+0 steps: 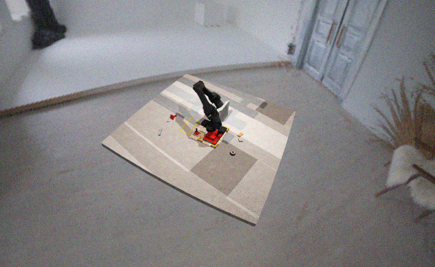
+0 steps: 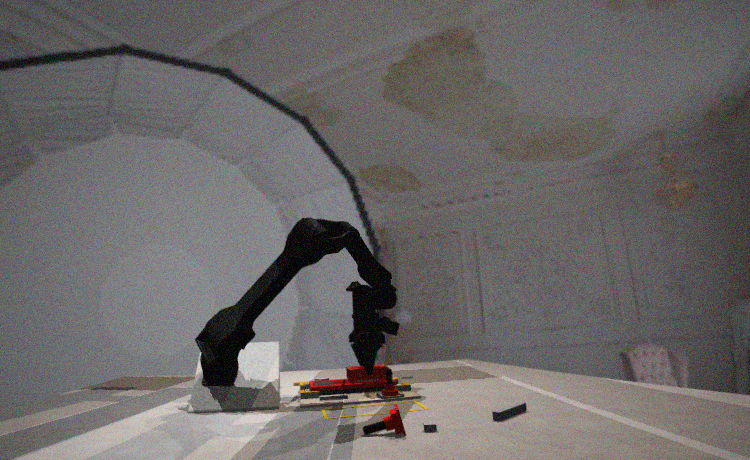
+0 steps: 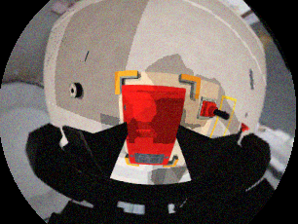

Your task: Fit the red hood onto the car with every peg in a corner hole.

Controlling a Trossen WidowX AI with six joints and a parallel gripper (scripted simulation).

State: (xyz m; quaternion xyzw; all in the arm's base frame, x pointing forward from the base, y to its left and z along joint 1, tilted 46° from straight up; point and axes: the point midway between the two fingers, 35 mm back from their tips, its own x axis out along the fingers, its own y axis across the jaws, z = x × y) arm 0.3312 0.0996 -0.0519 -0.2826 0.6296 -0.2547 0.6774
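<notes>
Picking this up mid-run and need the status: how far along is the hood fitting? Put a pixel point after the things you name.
Done: the hood (image 2: 358,373) (image 3: 154,117) is off the table and down over the chassis (image 2: 327,386).
In hand: the pincer (image 2: 369,370) is shut on it.
Left: confirm it sits flat, since the pegs and holes can't be seen, then release and withdraw.
</notes>
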